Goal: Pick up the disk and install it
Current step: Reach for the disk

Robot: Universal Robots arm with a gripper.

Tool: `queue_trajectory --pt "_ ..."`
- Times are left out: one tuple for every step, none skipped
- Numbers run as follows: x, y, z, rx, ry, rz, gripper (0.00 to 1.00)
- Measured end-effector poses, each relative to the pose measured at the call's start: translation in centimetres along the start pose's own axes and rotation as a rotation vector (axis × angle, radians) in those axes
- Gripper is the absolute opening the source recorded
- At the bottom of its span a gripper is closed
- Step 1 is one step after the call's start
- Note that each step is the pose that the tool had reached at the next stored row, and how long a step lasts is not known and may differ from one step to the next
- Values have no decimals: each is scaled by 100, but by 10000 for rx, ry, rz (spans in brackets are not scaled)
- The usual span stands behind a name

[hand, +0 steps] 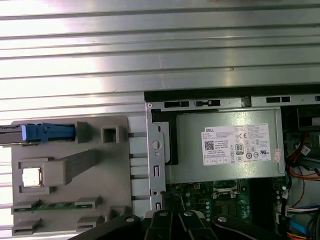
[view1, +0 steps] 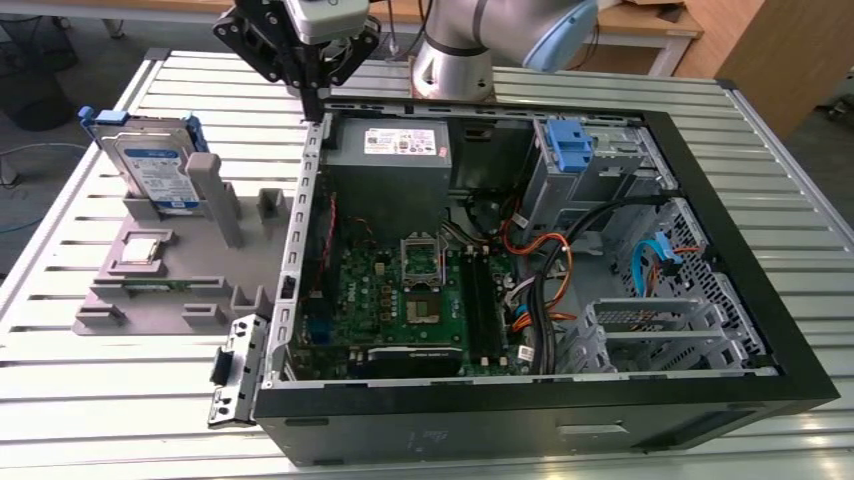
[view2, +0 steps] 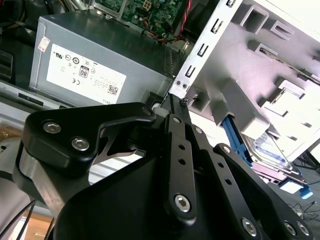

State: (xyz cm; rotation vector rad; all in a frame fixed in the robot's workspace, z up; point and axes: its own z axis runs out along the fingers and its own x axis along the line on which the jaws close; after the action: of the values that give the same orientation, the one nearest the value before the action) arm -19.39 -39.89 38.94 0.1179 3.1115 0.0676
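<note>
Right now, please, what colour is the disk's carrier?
The carrier is blue, clearest in the exterior view.

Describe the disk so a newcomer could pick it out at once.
In the exterior view, find the open computer case; on the exterior view's left of it lies a grey fixture plate. The disk stands on edge at the plate's far end. It alone there is silver with a white and dark blue label, framed by a blue carrier; its neighbours are plain grey posts.
</note>
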Motion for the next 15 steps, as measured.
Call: queue_trajectory --pt "7 -1 0 1 0 0 10" --pt "13 -1 0 1 0 0 10" --pt "19 -1 0 0 0 0 10" --pt "26 -2 0 0 0 0 10" --pt "33 -3 0 0 0 0 10" --pt "40 -3 0 -1 -1 -1 10" --pt "48 -4 0 0 0 -1 10" --pt "57 -4 0 0 0 0 10" --pt "65 -5 0 0 -1 0 10" --pt "72 -5 0 0 -1 0 10" --pt "77 -6 0 1 0 0 10" --pt "82 -6 0 0 0 0 10" --pt "85 -6 0 0 0 0 10" --pt "92 -7 0 0 0 0 10" --pt "101 -8 0 0 0 1 10"
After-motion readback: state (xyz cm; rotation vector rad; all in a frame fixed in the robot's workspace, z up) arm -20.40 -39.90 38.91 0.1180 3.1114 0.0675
